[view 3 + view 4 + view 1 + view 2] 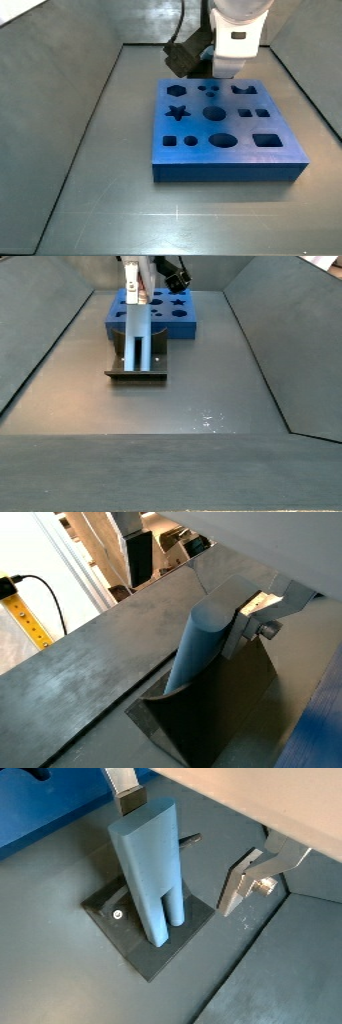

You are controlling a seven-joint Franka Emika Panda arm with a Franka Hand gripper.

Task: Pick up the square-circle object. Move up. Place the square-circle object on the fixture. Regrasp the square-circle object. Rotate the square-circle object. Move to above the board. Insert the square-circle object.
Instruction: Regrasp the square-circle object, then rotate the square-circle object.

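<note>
Apparently parked for regrasping: peg (138, 328) upright on the fixture (136, 369) just beside the board (167, 318), gripper (201, 843) straddling its top with fingers (249, 876) spread, released.

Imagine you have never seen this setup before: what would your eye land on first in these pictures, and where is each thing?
The big blue board with its dark shaped holes lies in the middle of the grey floor. Behind it stands the light blue-grey square-circle object, upright on the dark fixture. The gripper is at the peg's upper end, its silver fingers spread on either side; whether they touch it is unclear.
</note>
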